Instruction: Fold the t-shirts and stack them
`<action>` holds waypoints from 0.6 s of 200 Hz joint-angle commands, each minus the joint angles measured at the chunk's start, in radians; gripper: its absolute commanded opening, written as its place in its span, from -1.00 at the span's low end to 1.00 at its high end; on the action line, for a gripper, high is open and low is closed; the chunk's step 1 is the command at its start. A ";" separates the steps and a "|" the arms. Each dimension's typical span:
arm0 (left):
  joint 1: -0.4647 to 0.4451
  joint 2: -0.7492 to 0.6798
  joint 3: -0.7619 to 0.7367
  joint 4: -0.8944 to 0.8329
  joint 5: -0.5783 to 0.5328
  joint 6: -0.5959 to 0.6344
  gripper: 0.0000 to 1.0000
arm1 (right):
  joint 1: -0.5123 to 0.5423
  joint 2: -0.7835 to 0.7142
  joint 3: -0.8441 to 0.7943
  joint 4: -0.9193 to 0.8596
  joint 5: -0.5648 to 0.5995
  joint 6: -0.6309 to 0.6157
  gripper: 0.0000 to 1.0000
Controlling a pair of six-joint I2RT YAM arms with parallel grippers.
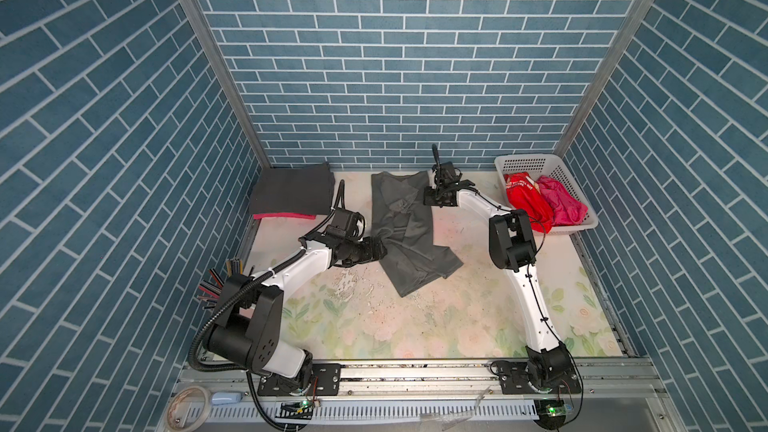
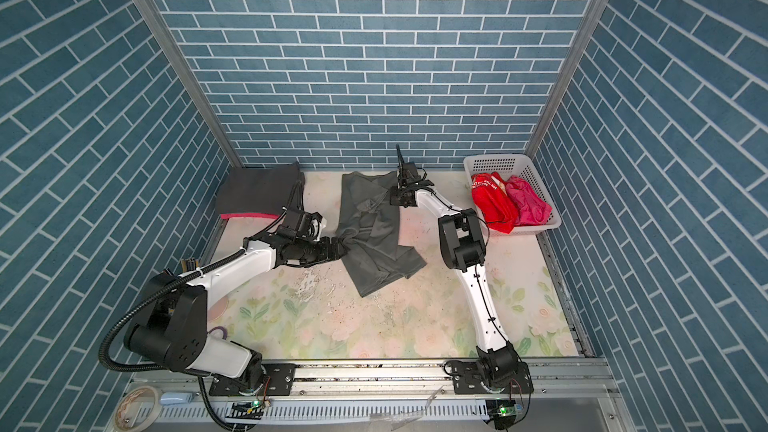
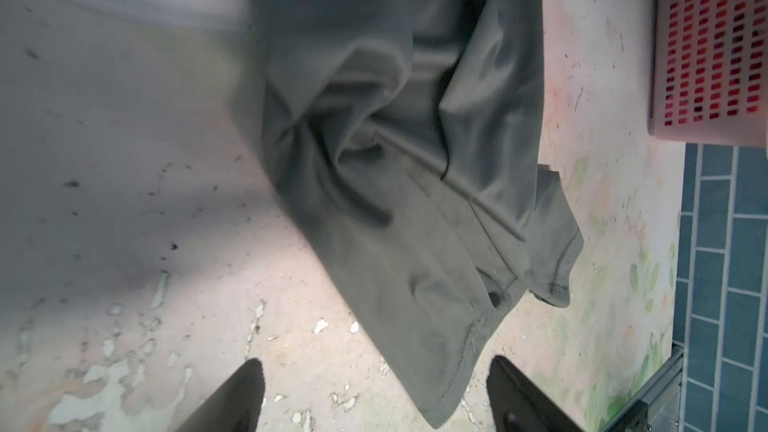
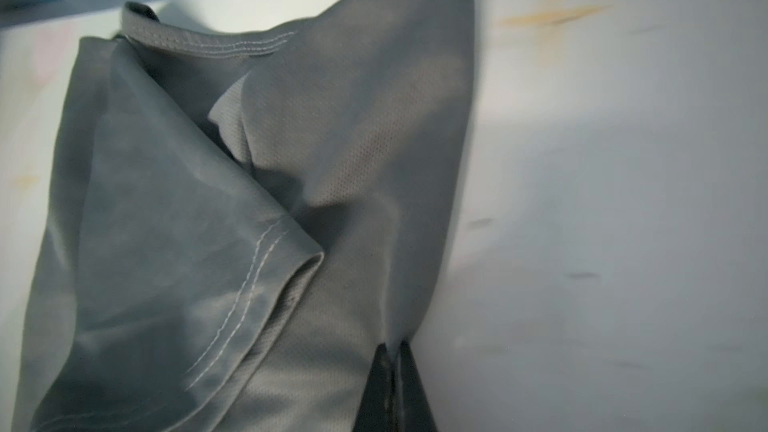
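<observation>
Grey t-shirt (image 1: 405, 234) lies crumpled mid-table, stretching toward 12 o'clock; right claw (image 4: 392, 384) is pinched closed on its 1 o'clock edge, left claw (image 3: 376, 363) gapes wide at its 9 o'clock side, gripping nothing. Charcoal shirt (image 1: 291, 191) sits folded on a pink shirt (image 1: 286, 216) at 10 o'clock; red shirt (image 1: 525, 201) and magenta shirt (image 1: 559, 201) fill the basket (image 1: 528, 160) at 2 o'clock.

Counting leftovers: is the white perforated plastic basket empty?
No, a red lettered t-shirt and a magenta-pink t-shirt lie in the basket.
</observation>
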 commanded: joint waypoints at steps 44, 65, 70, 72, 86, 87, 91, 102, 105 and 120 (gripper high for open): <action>-0.145 0.123 0.015 0.013 -0.001 -0.015 0.73 | -0.149 -0.031 0.053 -0.089 0.029 -0.150 -0.24; -0.145 0.117 0.037 -0.030 -0.051 0.006 0.72 | -0.151 -0.123 0.013 -0.118 0.000 -0.158 0.33; -0.145 0.115 0.044 -0.043 -0.069 0.012 0.72 | -0.150 -0.158 -0.015 -0.112 -0.015 -0.154 0.42; -0.145 0.115 0.048 -0.046 -0.077 0.015 0.72 | -0.150 -0.171 -0.030 -0.107 -0.021 -0.151 0.44; -0.146 0.124 0.075 -0.076 -0.125 0.036 0.72 | -0.149 -0.279 -0.160 -0.069 -0.048 -0.131 0.60; -0.146 0.125 0.077 -0.078 -0.128 0.036 0.72 | -0.148 -0.289 -0.169 -0.066 -0.050 -0.131 0.60; -0.146 0.130 0.086 -0.084 -0.137 0.044 0.72 | -0.146 -0.326 -0.215 -0.056 -0.053 -0.121 0.68; -0.145 0.148 0.106 -0.090 -0.154 0.052 0.72 | -0.141 -0.425 -0.355 -0.008 -0.066 -0.102 0.72; -0.145 0.153 0.108 -0.088 -0.156 0.050 0.72 | -0.139 -0.453 -0.399 0.009 -0.070 -0.097 0.73; -0.146 0.181 0.116 -0.069 -0.146 0.050 0.71 | -0.133 -0.573 -0.586 0.062 -0.084 -0.077 0.83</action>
